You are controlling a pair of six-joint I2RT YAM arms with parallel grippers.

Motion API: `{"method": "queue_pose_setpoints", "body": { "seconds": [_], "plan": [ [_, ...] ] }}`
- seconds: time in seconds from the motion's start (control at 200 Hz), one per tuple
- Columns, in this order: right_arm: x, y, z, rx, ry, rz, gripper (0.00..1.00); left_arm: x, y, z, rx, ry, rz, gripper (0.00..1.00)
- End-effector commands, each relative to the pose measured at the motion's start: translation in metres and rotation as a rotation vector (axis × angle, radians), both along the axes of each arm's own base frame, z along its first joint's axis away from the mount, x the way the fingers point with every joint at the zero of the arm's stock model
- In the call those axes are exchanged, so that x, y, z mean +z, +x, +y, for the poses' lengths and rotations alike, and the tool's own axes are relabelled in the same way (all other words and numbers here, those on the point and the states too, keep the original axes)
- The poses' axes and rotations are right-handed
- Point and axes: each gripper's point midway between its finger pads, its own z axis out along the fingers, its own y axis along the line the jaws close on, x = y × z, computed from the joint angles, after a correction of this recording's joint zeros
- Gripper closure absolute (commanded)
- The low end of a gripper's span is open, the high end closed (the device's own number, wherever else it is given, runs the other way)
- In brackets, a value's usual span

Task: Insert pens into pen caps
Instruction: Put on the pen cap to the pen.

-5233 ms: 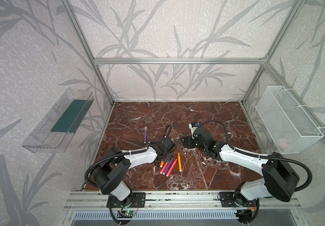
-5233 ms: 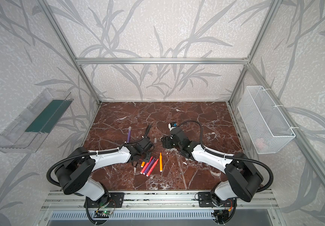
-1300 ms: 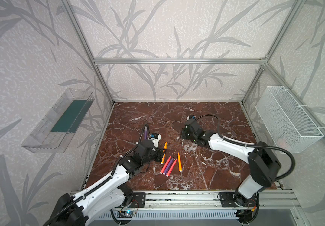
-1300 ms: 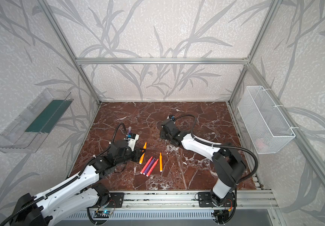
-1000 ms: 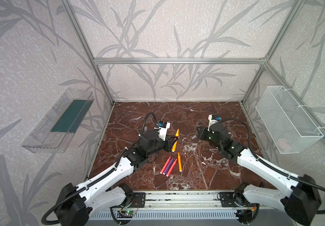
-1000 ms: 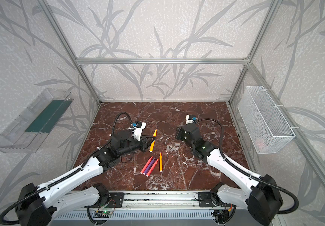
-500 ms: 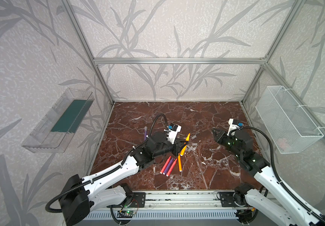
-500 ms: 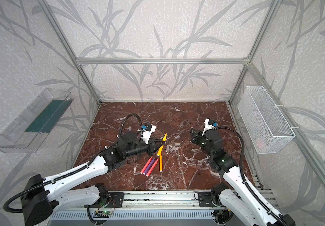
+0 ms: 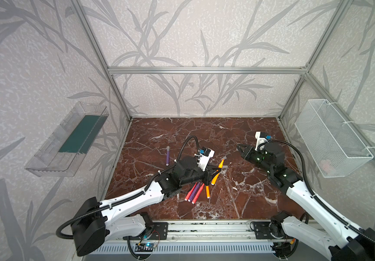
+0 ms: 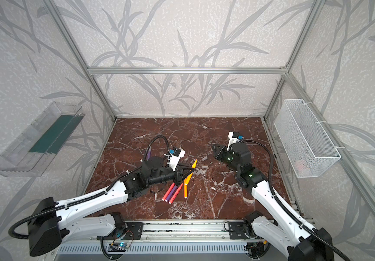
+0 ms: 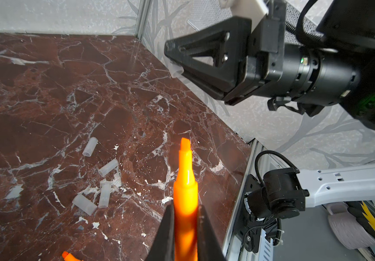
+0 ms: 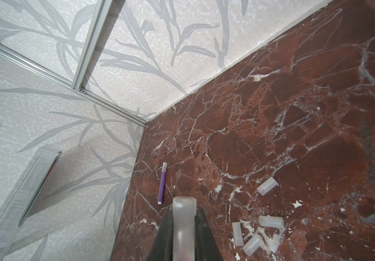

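While the left hand [image 11: 185, 204] is clamped on its barrel, the slim orange plastic marker pen [image 11: 185, 192] is held off the red-brown marble surface [image 9: 182, 135], its tapered tip pointing toward the right hand [image 9: 239, 148]. The right hand is closed on a short translucent grey-clear plastic cap [image 12: 184, 203], also off the surface and well apart from the pen tip. Four loose clear caps [image 11: 108, 167] lie clustered on the surface between the two hands. Near the left hand, three pens [image 9: 193, 192] lie side by side on the surface — two pink-red, one purple — with a second orange pen [image 9: 207, 191] just beside them. A lone purple pen [image 9: 167, 156] lies well apart from the rest.
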Motion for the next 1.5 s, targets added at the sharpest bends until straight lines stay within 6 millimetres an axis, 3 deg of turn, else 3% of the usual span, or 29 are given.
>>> {"method": "queue_pose_setpoints", "body": {
  "seconds": [0.0,0.195,0.505,0.755,1.024,1.364,1.494],
  "plan": [
    [0.026,0.003,0.01,0.043,0.04,-0.07,1.0,0.0,0.0,-0.008,-0.02,-0.011,-0.002,1.0],
    [0.037,0.005,0.018,0.09,0.035,-0.107,1.0,-0.012,-0.002,-0.011,-0.034,-0.023,0.022,1.0],
    [0.06,-0.011,0.034,0.189,0.11,-0.215,1.0,-0.027,-0.008,-0.011,-0.057,-0.017,0.06,1.0],
    [0.053,-0.024,0.045,0.215,0.1,-0.219,1.0,-0.002,-0.005,-0.003,-0.02,-0.047,0.003,1.0],
    [0.032,-0.024,0.045,0.105,0.158,-0.238,1.0,0.028,-0.004,0.01,0.023,-0.095,-0.06,1.0],
    [0.033,-0.03,0.056,0.089,0.154,-0.241,1.0,0.027,0.0,0.016,0.059,-0.087,-0.079,1.0],
    [0.022,-0.033,0.057,0.077,0.174,-0.206,1.0,0.025,0.003,0.017,0.08,-0.081,-0.081,1.0]
  ]
}}
